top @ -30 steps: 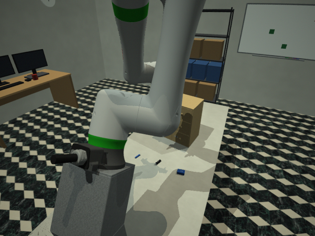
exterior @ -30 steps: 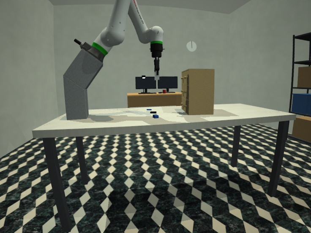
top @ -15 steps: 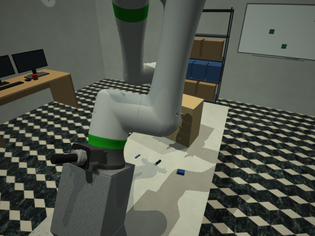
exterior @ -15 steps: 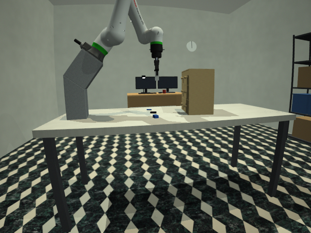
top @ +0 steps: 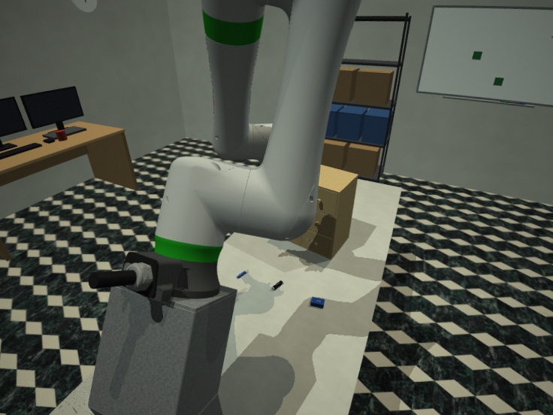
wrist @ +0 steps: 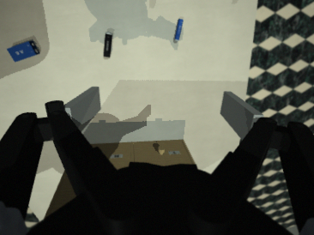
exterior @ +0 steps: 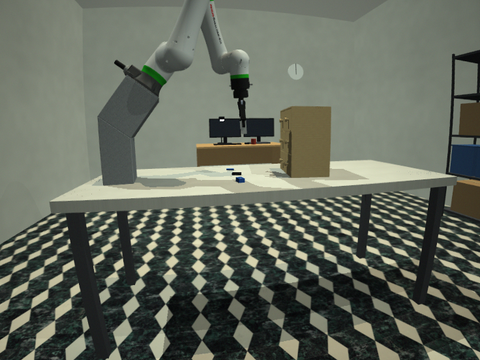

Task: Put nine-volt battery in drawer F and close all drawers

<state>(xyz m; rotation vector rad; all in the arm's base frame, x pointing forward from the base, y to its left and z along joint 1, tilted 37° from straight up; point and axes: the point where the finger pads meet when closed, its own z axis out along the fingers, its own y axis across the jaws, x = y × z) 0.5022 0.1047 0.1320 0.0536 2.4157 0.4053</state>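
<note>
Jaws wide, empty, before chest (exterior: 310,141); battery (wrist: 24,50) on table (exterior: 384,177)

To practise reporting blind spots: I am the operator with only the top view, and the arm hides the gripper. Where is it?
Observer: The gripper hangs pointing down before the chest's knobbed front, apart from it.
Operator: Open or shut?
Observer: Open, with nothing between its fingers.
Operator: Is any drawer pulled out?
Observer: None that I can see. In the exterior view only the knobs stand out of the front.
</note>
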